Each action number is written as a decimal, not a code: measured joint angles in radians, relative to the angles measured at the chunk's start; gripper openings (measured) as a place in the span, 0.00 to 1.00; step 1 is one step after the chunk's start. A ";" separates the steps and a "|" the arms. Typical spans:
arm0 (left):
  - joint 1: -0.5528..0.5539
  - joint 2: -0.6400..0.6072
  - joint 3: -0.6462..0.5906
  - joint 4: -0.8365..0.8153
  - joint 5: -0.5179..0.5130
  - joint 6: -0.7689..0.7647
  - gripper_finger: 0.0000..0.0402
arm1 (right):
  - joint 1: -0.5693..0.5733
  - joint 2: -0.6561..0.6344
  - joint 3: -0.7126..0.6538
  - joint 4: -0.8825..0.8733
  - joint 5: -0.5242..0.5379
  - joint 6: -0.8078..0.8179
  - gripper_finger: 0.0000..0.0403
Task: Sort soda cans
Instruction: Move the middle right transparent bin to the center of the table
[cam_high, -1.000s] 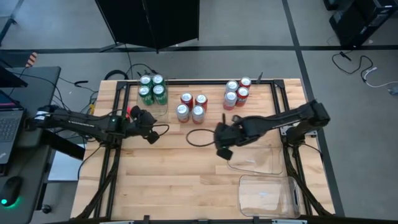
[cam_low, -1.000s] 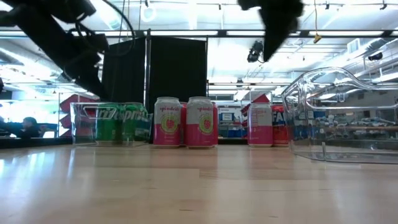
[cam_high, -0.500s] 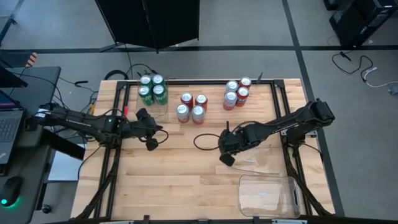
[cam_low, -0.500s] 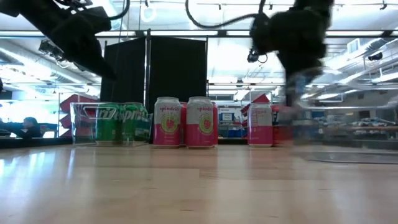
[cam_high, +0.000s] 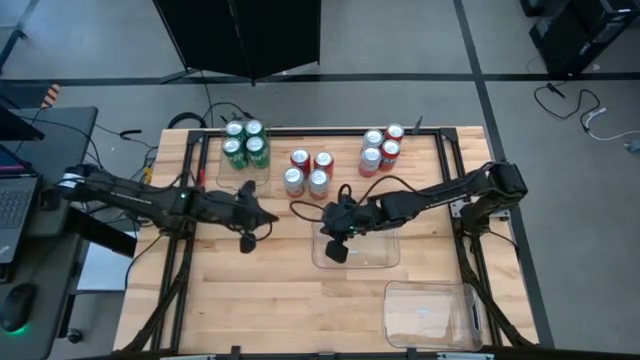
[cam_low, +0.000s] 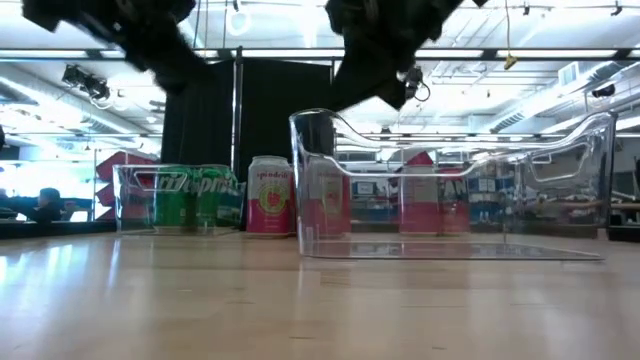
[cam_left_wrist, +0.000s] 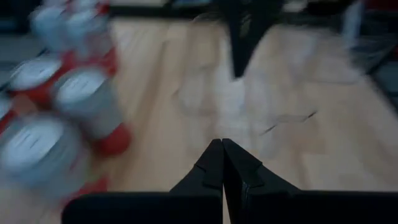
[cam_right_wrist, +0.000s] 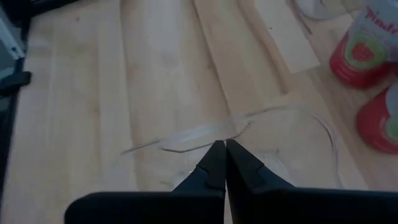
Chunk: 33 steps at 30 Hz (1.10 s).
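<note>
Several green soda cans (cam_high: 245, 143) stand in a clear tray (cam_high: 244, 178) at the far left. Two groups of red and silver-grey soda cans (cam_high: 308, 170) (cam_high: 380, 148) stand on the wood behind the middle. A second clear tray (cam_high: 372, 250) (cam_low: 450, 180) is at the table's middle, and my right gripper (cam_high: 335, 235) (cam_right_wrist: 224, 146) is shut on its left end. My left gripper (cam_high: 256, 216) (cam_left_wrist: 222, 146) hangs shut above bare wood just left of that tray, touching nothing. My right gripper pinches the top rim of the clear tray's end wall (cam_right_wrist: 235, 130), beside the curved dip in that rim, between its two fingertips. The fingers slant down from the table's right side. The tray stands upright and level, its base at the table top (cam_low: 450, 255).
A third clear tray (cam_high: 430, 315) lies at the near right corner. Black cables (cam_high: 305, 207) loop over the wood between the arms. A laptop and a mouse (cam_high: 15, 300) sit left of the table. Bare wood (cam_high: 250, 300) fills the near left.
My right gripper has carried the clear tray from the table's right side toward its middle and down. The tray, tilted and raised before, now stands level. My left gripper has drifted toward the table's right and tipped its fingers upward, staying shut.
</note>
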 joint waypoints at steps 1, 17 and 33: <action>0.000 0.019 0.000 0.039 0.023 0.018 0.00 | 0.006 -0.004 0.021 -0.035 -0.001 0.000 0.00; 0.029 0.458 0.266 0.070 0.142 0.258 0.00 | 0.075 -0.017 0.172 -0.801 0.155 0.356 0.00; 0.060 0.450 0.326 -0.174 0.083 0.212 0.00 | 0.059 -0.050 0.083 -1.156 0.244 0.812 0.00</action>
